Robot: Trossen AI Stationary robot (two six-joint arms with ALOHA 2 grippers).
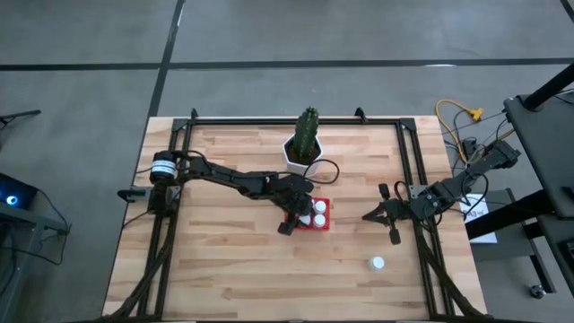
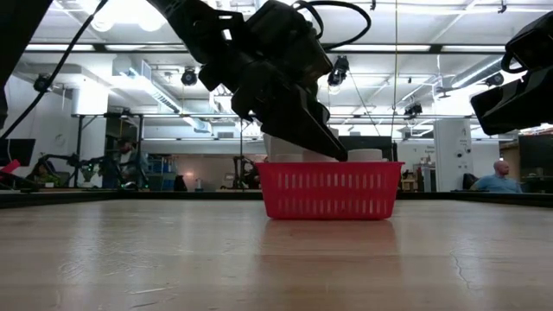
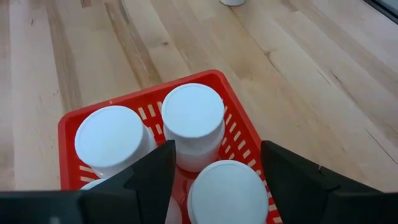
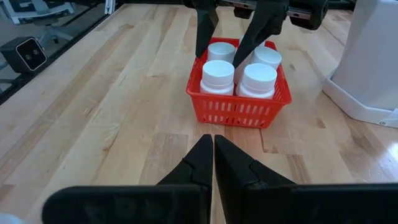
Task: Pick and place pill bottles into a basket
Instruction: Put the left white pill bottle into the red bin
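The red basket (image 1: 314, 215) stands at the table's middle and holds several white pill bottles (image 4: 239, 68), upright on its floor. My left gripper (image 1: 300, 218) is open low over the basket. Its fingers (image 3: 155, 177) stand on either side of one bottle (image 3: 227, 190) at the basket's left side, also seen in the right wrist view (image 4: 221, 51). I cannot tell whether they touch it. One more bottle (image 1: 378, 264) stands alone on the table at the near right. My right gripper (image 1: 381, 215) is shut and empty (image 4: 213, 155), right of the basket and pointing at it.
A white pot with a green cactus (image 1: 305, 144) stands just behind the basket, and shows in the right wrist view (image 4: 373, 62). Black frame rails (image 1: 413, 179) run along the table's left, right and far sides. Bare wood lies in front of the basket.
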